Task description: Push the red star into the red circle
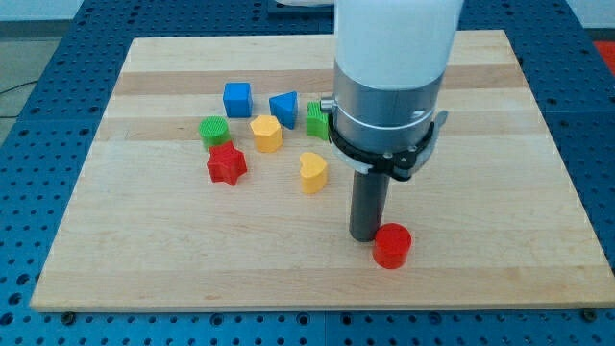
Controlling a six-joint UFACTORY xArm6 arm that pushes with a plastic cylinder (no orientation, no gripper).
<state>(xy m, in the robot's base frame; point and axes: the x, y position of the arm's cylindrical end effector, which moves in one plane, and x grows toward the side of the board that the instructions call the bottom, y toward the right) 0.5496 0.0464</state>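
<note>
My tip (366, 234) is down on the wooden board (500, 279), toward the view's bottom and a little right of centre, and it sits just beside the red circle (392, 245), at that block's upper left edge; I cannot tell if the 2 are touching or only a hair apart. The rod has nothing to open or close and holds nothing. The red star (227, 164) lies well apart from my tip, off toward the view's left, with the green circle (214, 130) just above it. Between the star and my tip sits 1 yellow heart (312, 172). A yellow block (266, 134), roughly hexagonal, is to the upper right of the star. Nearer the view's top are a blue cube (237, 99) and a blue block (283, 109) that looks triangular. A second green block (318, 120) shows to the right of those, partly hidden behind the arm's grey collar (384, 120), so I cannot make out its shape.
</note>
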